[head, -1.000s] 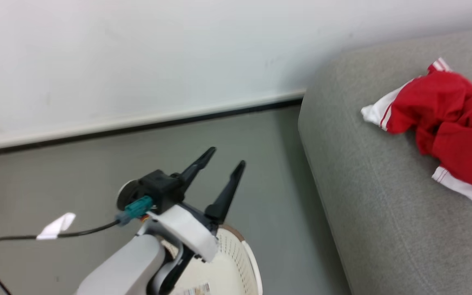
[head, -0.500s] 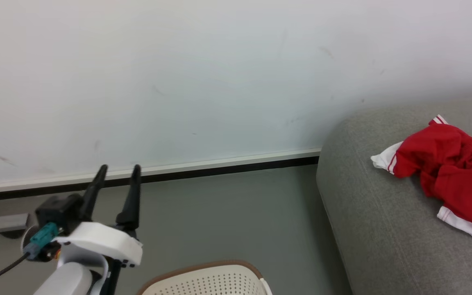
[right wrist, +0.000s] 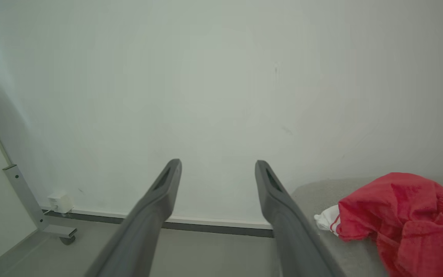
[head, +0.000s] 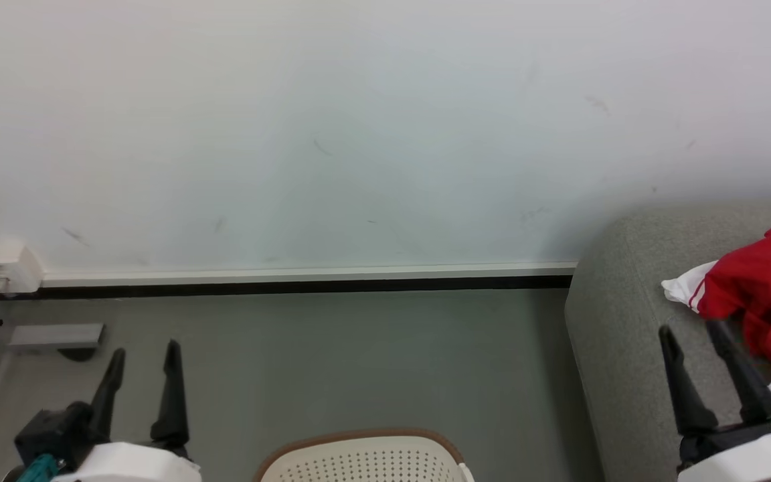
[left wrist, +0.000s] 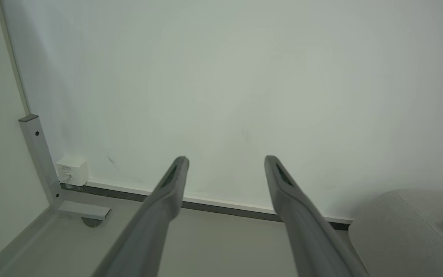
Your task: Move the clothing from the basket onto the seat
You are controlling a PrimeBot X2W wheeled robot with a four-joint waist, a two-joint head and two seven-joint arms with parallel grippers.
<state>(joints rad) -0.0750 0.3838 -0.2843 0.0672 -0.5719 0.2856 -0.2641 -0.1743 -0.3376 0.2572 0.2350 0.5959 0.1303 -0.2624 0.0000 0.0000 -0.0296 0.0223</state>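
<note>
Soft, even light is falling over the white wall [head: 359, 134], giving no glare. In the head view everything but the grippers is looking crisp, and the seat [head: 620, 321] is throwing a faint shadow onto the grey floor [head: 359, 361] beside it. Both wrist views are looking dimmer and greenish, darkening toward the corners, with a dull shadow lying on the wall beside the metal post [right wrist: 21, 196]. The fingers [left wrist: 156, 219] of the left gripper [left wrist: 225, 159] and of the right gripper [right wrist: 217, 163] are blurring toward the bottom edge
</note>
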